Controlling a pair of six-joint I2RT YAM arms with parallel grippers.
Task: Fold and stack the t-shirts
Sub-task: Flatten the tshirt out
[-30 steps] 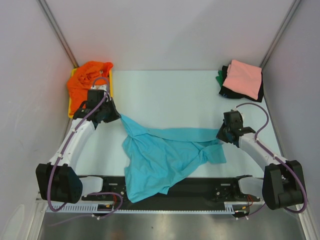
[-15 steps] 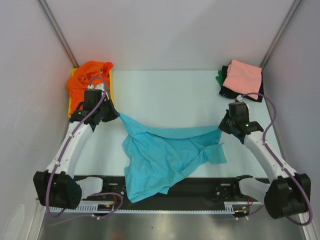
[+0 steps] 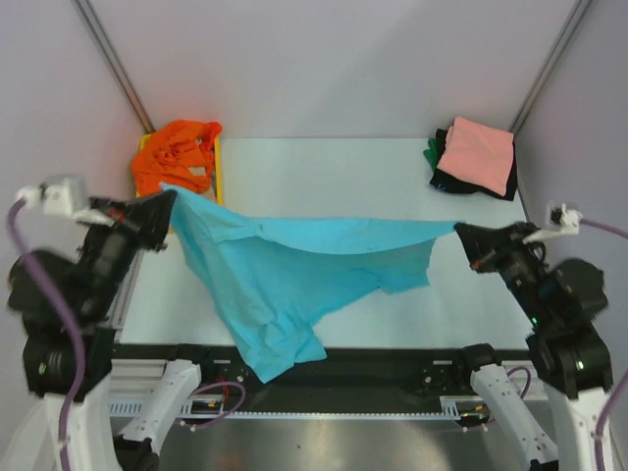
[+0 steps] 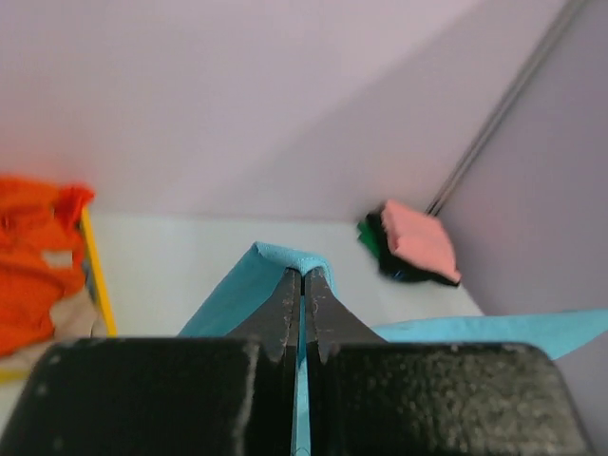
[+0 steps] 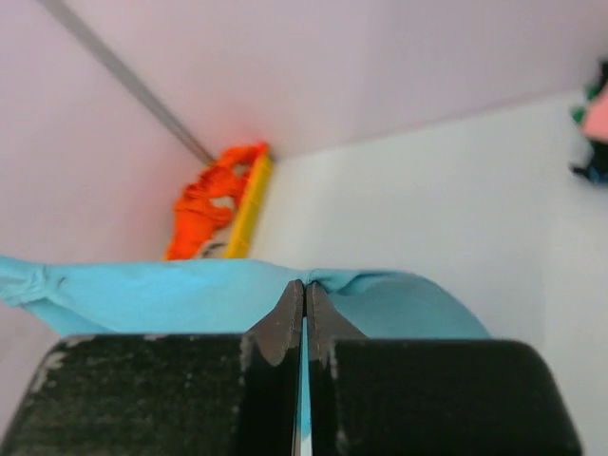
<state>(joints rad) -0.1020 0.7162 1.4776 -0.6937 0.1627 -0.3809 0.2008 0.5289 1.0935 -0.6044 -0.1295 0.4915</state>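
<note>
A turquoise t-shirt (image 3: 294,275) hangs stretched in the air between both arms, its lower part drooping toward the table's near edge. My left gripper (image 3: 169,196) is shut on its left corner; in the left wrist view the cloth (image 4: 249,277) wraps over the closed tips of the left gripper (image 4: 304,274). My right gripper (image 3: 461,233) is shut on the right corner, and the right wrist view shows cloth (image 5: 171,294) pinched at the tips of the right gripper (image 5: 304,283). A folded stack with a salmon pink t-shirt (image 3: 477,155) on top lies at the back right. An orange t-shirt (image 3: 175,155) is crumpled at the back left.
The orange shirt lies in a shallow yellow tray (image 3: 218,169) by the left wall. Green and black cloth (image 3: 432,157) shows under the pink shirt. Walls enclose the table on the left, back and right. The arm bases sit along the near rail (image 3: 392,378).
Both arms have risen and spread apart, lifting the turquoise shirt off the table and pulling its top edge taut. The grips have not changed.
</note>
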